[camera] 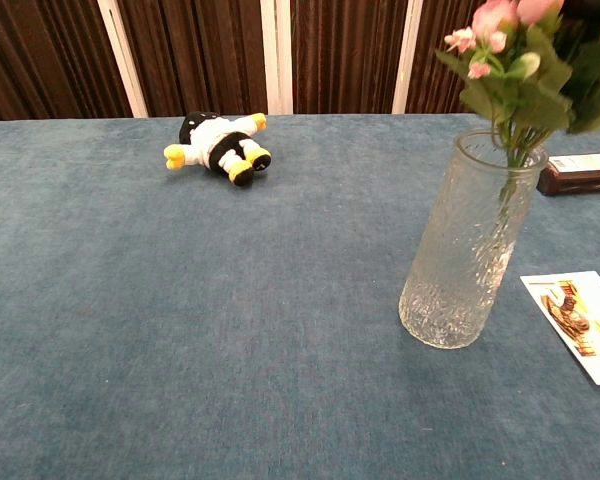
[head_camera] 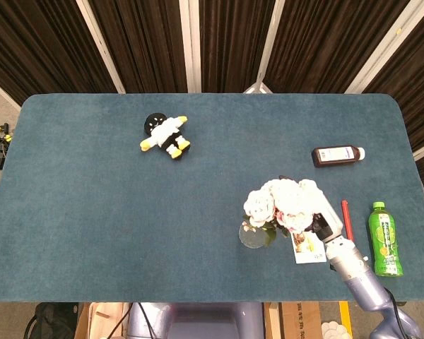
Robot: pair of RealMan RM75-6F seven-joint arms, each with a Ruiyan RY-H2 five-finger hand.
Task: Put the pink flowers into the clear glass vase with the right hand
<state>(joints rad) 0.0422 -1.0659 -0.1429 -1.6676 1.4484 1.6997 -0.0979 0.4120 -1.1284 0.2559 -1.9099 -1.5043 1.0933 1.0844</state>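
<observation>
Pink flowers (camera: 505,60): stems partway down inside clear glass vase (camera: 467,245). Right hand (head_camera: 319,221) grips the bunch beside the blooms. Lower straight, release only once stems bottom out.

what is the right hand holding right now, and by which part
The right hand holds the bunch of pink flowers somewhere under the blooms, which hide the exact grip. The green stems already reach into the clear textured glass vase.
</observation>
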